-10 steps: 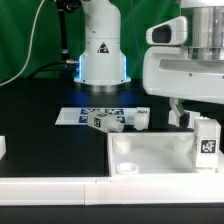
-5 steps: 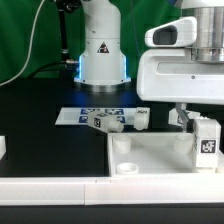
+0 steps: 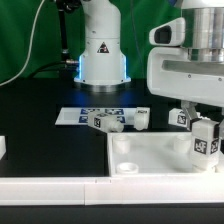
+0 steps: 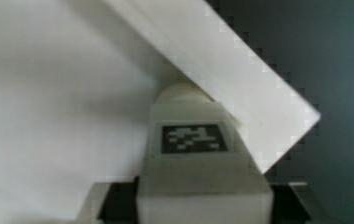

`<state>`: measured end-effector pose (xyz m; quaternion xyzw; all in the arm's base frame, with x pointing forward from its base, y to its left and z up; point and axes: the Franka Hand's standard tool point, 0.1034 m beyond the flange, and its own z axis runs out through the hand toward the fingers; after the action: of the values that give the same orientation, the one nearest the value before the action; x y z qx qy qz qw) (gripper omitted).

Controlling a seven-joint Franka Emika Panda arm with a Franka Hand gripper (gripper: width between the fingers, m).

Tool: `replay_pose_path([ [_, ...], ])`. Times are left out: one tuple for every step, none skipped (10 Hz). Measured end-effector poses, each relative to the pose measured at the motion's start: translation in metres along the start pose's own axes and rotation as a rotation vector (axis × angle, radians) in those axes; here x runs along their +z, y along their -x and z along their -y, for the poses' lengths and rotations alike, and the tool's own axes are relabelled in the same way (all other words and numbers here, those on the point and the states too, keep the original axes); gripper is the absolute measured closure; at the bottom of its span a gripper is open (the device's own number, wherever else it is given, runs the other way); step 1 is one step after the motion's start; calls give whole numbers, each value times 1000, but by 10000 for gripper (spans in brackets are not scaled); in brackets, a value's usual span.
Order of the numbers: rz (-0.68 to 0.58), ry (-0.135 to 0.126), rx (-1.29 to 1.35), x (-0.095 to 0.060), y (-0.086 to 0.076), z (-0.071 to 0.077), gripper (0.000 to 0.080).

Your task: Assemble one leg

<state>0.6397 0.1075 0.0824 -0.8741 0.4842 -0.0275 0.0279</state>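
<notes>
1 leg (image 3: 205, 143) is in the gripper (image 3: 206, 150); the wrist view shows the jaws closed on its lower body (image 4: 193, 170), with a square black-and-white tag facing the camera and the rounded narrower end pointing away toward the panel. In the exterior view the leg stands upright at the exterior view's right, in the near right corner of the large white panel (image 3: 150, 158).

Step in hand, by my judgement: turning the leg in its corner socket to screw it in. The next move calls for turning the leg in its socket. A round socket (image 3: 126, 167) shows at the panel's near left corner.

Materials: panel and leg look like smooth matte white plastic, the panel flat with a raised rim, the leg stubby and blocky.

Farther back, 2 more legs (image 3: 101, 121) (image 3: 141, 119) are at the marker board (image 3: 85, 113), one lying on its side on the board, the other upright beside it. Another tagged piece (image 3: 184, 117) shows behind the gripper. Beyond stands the arm's white base (image 3: 103, 55) before a green backdrop.
</notes>
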Motion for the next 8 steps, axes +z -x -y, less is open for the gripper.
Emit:
replay_pose_path([
  [19, -11, 131, 0, -4, -2, 514],
  [42, -19, 310, 0, -4, -2, 514],
  [44, -20, 456, 0, 1, 1, 514],
  [42, -30, 603, 2, 5, 2, 514],
  [47, -38, 653, 2, 4, 1, 514],
  [45, -38, 636, 2, 4, 1, 514],
  [41, -36, 570, 3, 4, 1, 437],
  [28, -27, 401, 3, 4, 0, 262],
])
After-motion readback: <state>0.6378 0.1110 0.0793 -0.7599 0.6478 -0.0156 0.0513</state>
